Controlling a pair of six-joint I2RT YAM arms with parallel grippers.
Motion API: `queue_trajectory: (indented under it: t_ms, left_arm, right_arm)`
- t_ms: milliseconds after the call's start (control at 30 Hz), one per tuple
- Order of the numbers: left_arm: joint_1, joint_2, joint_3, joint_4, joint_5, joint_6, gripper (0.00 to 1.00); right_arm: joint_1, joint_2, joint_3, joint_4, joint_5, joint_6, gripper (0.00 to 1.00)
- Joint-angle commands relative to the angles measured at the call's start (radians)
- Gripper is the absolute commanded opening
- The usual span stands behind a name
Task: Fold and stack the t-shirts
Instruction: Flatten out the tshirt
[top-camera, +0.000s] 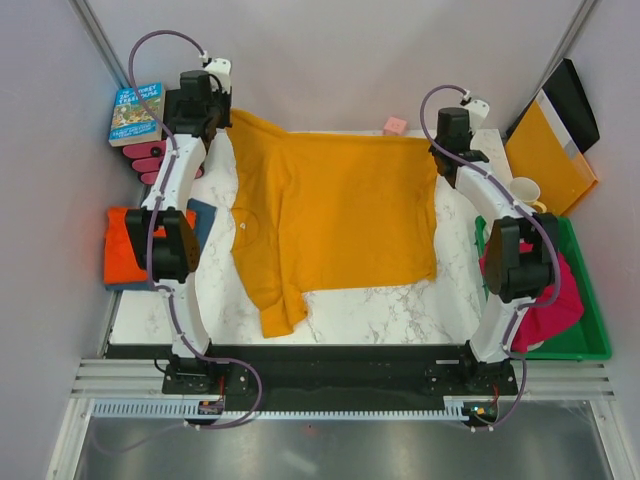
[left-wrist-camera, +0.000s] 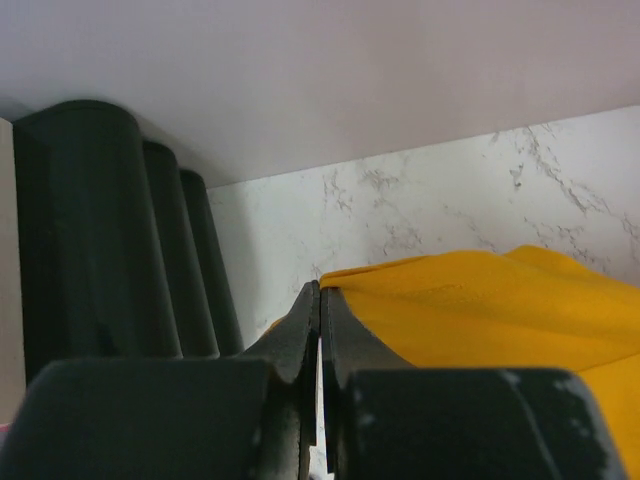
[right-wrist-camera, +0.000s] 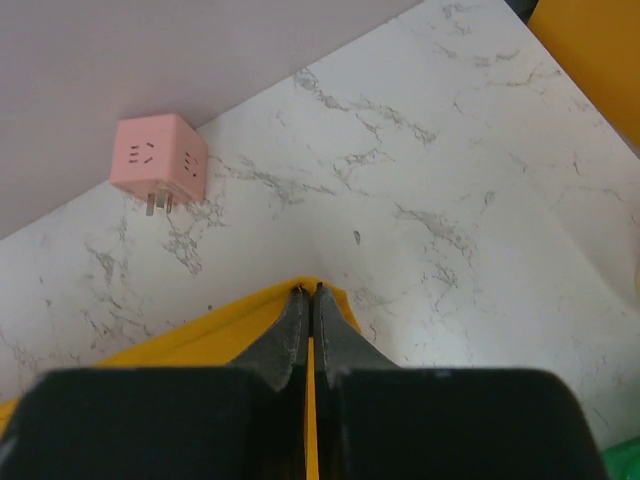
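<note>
A blue book (top-camera: 137, 112) at the far left has 'Treehouse' in its title. A white marble worktop (top-camera: 380, 305), walled in pale grey, has a mustard-yellow shirt (top-camera: 340, 215) hanging over its middle. The left arm (top-camera: 175, 190) and right arm (top-camera: 490, 200) stretch to the far edge. The left jaws pinch the shirt's far-left corner. The right jaws pinch its far-right corner, near a pink plug cube (right-wrist-camera: 158, 158).

Book (top-camera: 137, 113) cover lettering includes 'Treehouse'
</note>
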Motion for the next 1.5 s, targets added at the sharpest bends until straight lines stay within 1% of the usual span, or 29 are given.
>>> queue_trajectory:
  t_ms: [0, 133, 367, 500, 667, 833, 967, 1033, 1100, 1200, 1333, 1467]
  left_arm:
    - [-0.009, 0.054, 0.075, -0.019, -0.055, 0.039, 0.02]
    - [-0.029, 0.089, 0.084, -0.021, -0.055, 0.047, 0.02]
    - [-0.070, 0.153, 0.121, -0.024, -0.081, 0.067, 0.02]
    - [-0.075, 0.149, 0.124, -0.025, -0.081, 0.046, 0.02]
    - [-0.079, 0.144, 0.110, -0.022, -0.088, 0.066, 0.02]
    - [-0.083, 0.146, 0.096, -0.019, -0.104, 0.073, 0.02]
    - [-0.081, 0.097, 0.039, 0.004, -0.111, 0.050, 0.02]
    - [-0.081, 0.068, -0.011, 0.007, -0.095, 0.035, 0.02]
    - [-0.081, 0.011, -0.080, 0.024, -0.094, 0.021, 0.02]
    - [-0.078, -0.061, -0.183, 0.088, -0.088, 0.007, 0.02]
    - [-0.063, -0.089, -0.156, 0.072, -0.109, -0.019, 0.02]
    - [-0.041, -0.188, -0.128, 0.036, -0.094, -0.059, 0.02]
  right_arm:
    - [-0.013, 0.044, 0.060, 0.004, 0.055, -0.005, 0.00]
    - [-0.034, 0.067, 0.045, 0.004, 0.079, -0.002, 0.00]
    - [-0.072, 0.129, 0.057, 0.000, 0.052, 0.014, 0.00]
    - [-0.072, 0.135, 0.070, 0.009, 0.032, 0.011, 0.00]
    - [-0.077, 0.153, 0.067, 0.015, 0.036, 0.005, 0.00]
    - [-0.086, 0.196, 0.091, 0.008, 0.007, 0.008, 0.00]
    - [-0.085, 0.164, 0.070, 0.008, -0.005, 0.019, 0.00]
    - [-0.085, 0.121, 0.025, 0.012, -0.005, 0.028, 0.00]
    - [-0.083, 0.086, -0.039, 0.035, -0.004, 0.037, 0.00]
    - [-0.085, 0.038, -0.090, 0.064, -0.010, 0.034, 0.00]
    - [-0.083, 0.014, -0.044, 0.043, -0.026, 0.034, 0.00]
    - [-0.071, -0.101, -0.033, 0.050, -0.025, 0.030, 0.00]
